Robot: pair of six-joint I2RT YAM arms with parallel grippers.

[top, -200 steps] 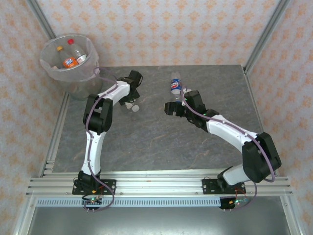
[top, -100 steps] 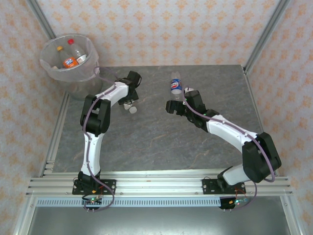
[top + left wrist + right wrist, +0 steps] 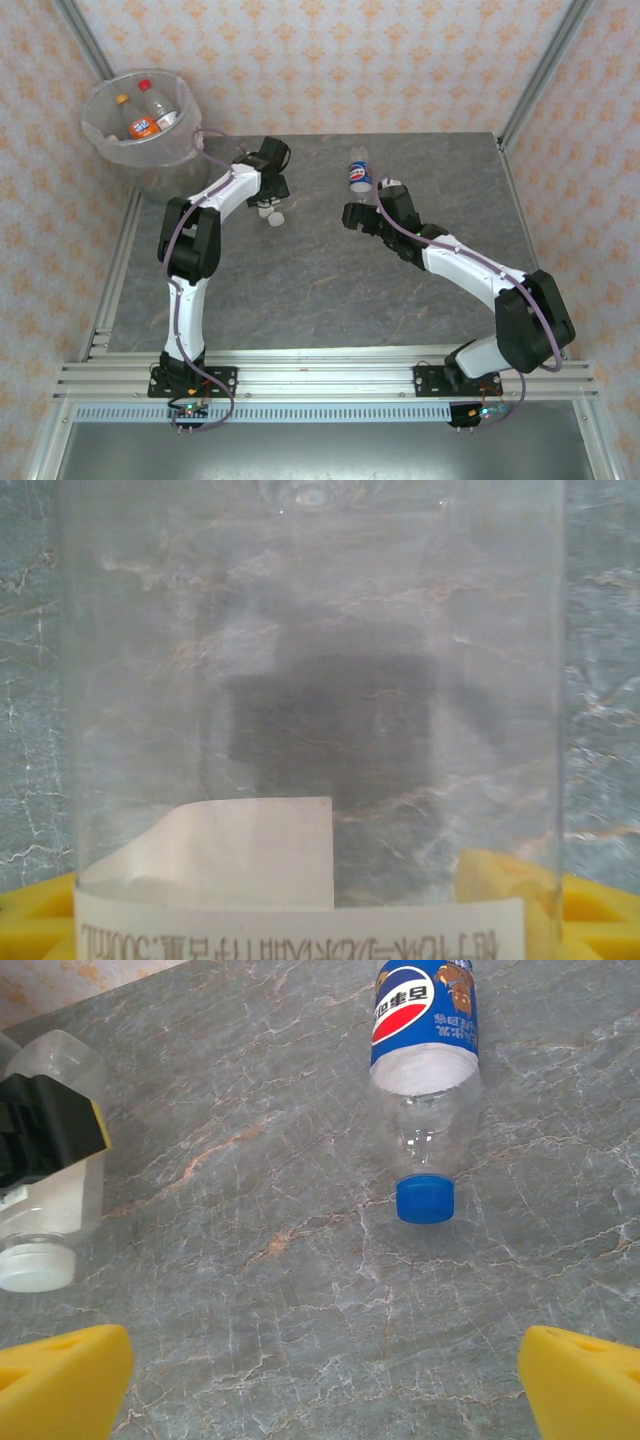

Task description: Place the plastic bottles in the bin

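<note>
1. Hovering low over the table, the right gripper has its jaws spread wide and holds nothing. It sits near the middle of the table, close to where the other arm works. A careless reach to that side could knock the two arms together.
2. Just beyond, the left gripper is clamped across the body of a clear bottle with a white cap. The pads press on smooth, thin plastic, so the bottle could squirm out or crumple in a fast swing. I cannot tell whether it is off the table. If it drags, it may twist in the grip.
3. Farther back, the blue-labelled bottle lies on its side on the table, its blue cap toward the right gripper, well apart from the bin. Being round, it would likely roll away if one finger touches it first.
4. Farthest, at the far left corner, stands the bin, with an orange-labelled bottle and a red-labelled bottle inside. The left arm's cable runs close by its rim. A low carry could strike the wall, tip the bin, or drop the bottle outside.
</note>
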